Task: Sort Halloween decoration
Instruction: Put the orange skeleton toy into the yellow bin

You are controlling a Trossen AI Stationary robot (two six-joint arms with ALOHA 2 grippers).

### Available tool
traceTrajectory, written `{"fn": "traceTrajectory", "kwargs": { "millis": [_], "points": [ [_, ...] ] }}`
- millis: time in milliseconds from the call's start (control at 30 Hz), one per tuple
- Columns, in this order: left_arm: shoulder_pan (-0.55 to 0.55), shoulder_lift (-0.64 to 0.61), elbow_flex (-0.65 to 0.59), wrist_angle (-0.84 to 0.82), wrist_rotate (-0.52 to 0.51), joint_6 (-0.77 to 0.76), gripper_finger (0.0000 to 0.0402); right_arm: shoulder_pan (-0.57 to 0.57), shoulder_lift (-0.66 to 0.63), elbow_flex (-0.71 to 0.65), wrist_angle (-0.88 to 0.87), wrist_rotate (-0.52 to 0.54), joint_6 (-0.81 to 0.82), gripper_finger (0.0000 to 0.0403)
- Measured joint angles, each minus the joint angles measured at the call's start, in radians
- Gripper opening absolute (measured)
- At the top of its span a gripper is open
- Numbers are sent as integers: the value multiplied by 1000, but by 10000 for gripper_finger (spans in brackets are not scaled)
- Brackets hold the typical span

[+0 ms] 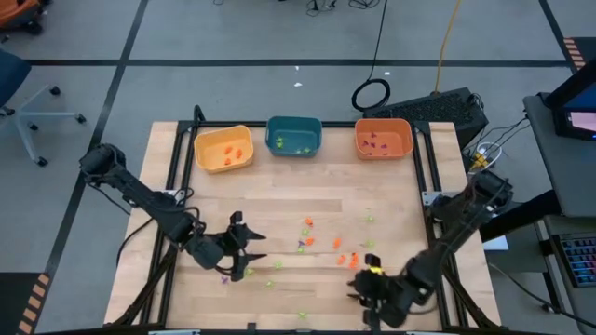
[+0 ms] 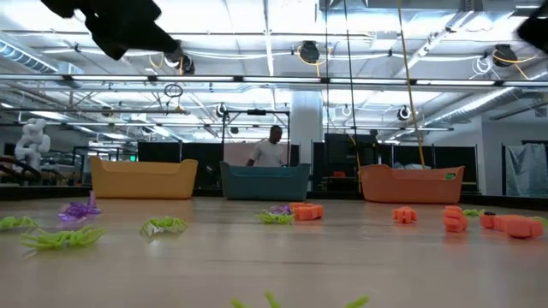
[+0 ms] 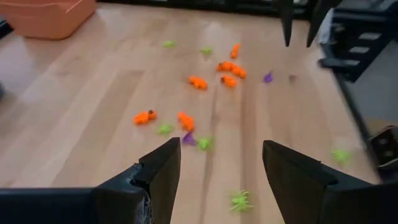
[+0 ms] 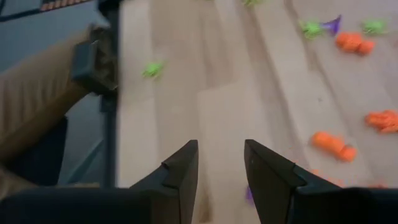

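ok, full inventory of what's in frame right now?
Yellow bin: one, far edge of the table, left; orange trinkets inside.
Teal bin: one, far edge, middle; green trinkets inside.
Orange bin: one, far edge, right; purple trinkets inside.
Halloween decoration: many loose orange, light-green and purple trinkets, scattered over the near half of the table; too small to count.
Table: one, light wood.
Person: one, in the room behind the teal bin.
Left gripper: near left, over the table, jaws open and empty.
Right gripper: near edge, right of centre, jaws apart and empty.
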Motion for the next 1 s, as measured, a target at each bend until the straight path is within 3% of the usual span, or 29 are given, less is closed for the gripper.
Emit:
{"fn": "traceTrajectory", "kwargs": {
  "millis": [267,467,700,1000],
  "points": [
    [-1,13,0,38,-32,0,226,108,0,0,-83,103,119,116],
    [-1,79,0,48,-36,-1,226,109,22,0,-181,124,230,116],
    [-1,174,0,72,-28,-27,226,98,26,0,-307,46,295,116],
    [2,189,1,114,-25,-25,226,94,65,-20,-530,-14,338,116]
  ]
}}
